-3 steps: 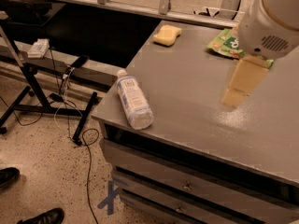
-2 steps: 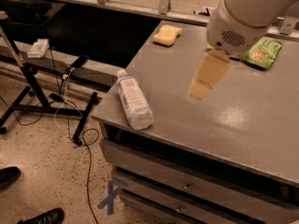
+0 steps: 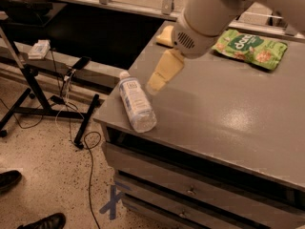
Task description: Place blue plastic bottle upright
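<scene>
A speckled floor runs along the near and left sides of a grey counter [image 3: 228,118], with 2 dark shoes [image 3: 43,221] at the lower left and a blue tape cross [image 3: 114,202] just in front of the counter's drawers [image 3: 190,192]. A black cable [image 3: 89,168] trails across the floor toward a black metal stand [image 3: 28,80] that sits left of the counter.

On the counter top, the blue plastic bottle [image 3: 137,104] lies on its side at the near-left corner, close along the left edge. Its base points toward the near edge and its white cap [image 3: 124,74] points toward the far side. The pale label with blue print faces up.

The gripper [image 3: 154,86], pale yellow and tapered, hangs tilted just beside the bottle's upper half on its right, a little farther from the left edge than the bottle. Contact with the bottle cannot be made out. It has hold of nothing that shows, and whether it is open or closed cannot be told. The white arm [image 3: 209,13] rises from it up and to the right, out past the top of the view.

Farther back, a yellow sponge [image 3: 165,36] sits by the far-left corner, partly hidden behind the arm. 1 green snack bag [image 3: 250,48] lies flat near the far edge, well apart from the bottle.
</scene>
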`<state>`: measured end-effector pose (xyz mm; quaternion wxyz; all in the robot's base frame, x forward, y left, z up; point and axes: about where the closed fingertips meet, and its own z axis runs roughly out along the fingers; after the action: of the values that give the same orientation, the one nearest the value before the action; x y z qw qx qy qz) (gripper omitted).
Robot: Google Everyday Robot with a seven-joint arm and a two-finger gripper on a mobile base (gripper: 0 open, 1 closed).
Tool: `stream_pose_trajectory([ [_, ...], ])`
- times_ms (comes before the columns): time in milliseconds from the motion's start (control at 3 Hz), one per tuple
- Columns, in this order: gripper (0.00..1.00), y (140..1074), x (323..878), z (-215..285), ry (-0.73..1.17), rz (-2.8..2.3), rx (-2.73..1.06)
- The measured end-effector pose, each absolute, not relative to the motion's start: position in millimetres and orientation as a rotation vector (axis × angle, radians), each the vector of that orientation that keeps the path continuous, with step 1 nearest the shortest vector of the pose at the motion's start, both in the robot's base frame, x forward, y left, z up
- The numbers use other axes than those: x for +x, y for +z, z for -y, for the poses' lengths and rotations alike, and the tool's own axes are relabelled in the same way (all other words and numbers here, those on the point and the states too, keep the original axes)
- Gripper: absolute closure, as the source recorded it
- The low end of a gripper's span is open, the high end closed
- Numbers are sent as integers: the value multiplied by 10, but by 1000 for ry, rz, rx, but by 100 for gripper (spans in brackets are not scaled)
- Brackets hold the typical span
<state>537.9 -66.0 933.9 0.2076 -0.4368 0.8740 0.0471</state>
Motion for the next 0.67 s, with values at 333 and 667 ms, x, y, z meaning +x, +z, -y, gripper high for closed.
stream_pose_trajectory([
  [333, 0, 9120, 5546, 354, 196, -2530, -1059],
  [667, 0, 9012, 5617, 91, 218, -2603, -917],
])
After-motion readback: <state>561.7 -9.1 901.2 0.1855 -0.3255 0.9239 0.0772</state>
